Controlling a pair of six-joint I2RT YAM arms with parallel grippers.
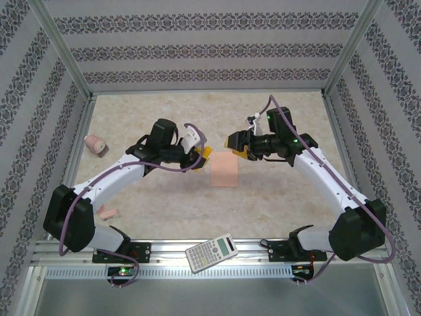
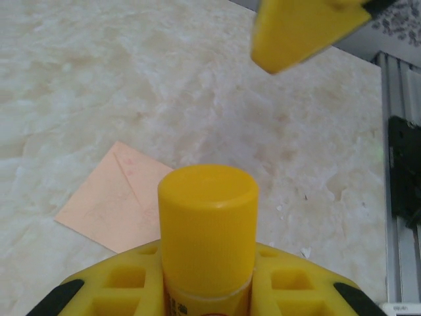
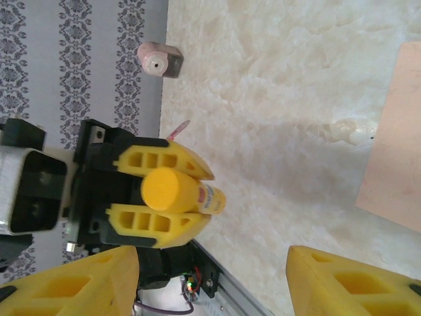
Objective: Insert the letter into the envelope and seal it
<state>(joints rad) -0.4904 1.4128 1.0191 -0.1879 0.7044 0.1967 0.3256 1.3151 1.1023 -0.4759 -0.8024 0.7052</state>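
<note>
Over the middle of the table (image 1: 276, 197), the 2 arms reach inward from their bases at the near edge. Each forearm slants toward the centre, and the wrists are turned so that the grippers face each other, close but not touching.

The left gripper (image 1: 202, 154) is clamped on a glue stick (image 2: 207, 224). The stick sits between its 2 yellow fingers (image 2: 125, 280), and its yellow cap sticks out past the fingertips toward the other arm. In the right wrist view the cap faces the camera almost head-on, and part of the printed label shows behind it.

The right gripper (image 3: 212, 263) stands with its jaws well apart and nothing between them. The tip of 1 of its fingers (image 2: 296, 33) shows at the top of the left wrist view, just beyond the cap and clear of it.

The envelope (image 1: 223, 170) lies flat on the table, below the gap between the 2 grippers and a little nearer the bases. Neither gripper touches it. From the left wrist its fold lines show as faint diagonals on the peach paper.

A small pink container (image 1: 97, 143) lies on its side near the left wall, well apart from the envelope. A pink scrap (image 1: 108, 212) rests beside the left arm's base. A calculator (image 1: 211, 253) lies tilted on the metal rail between the 2 bases.
</note>
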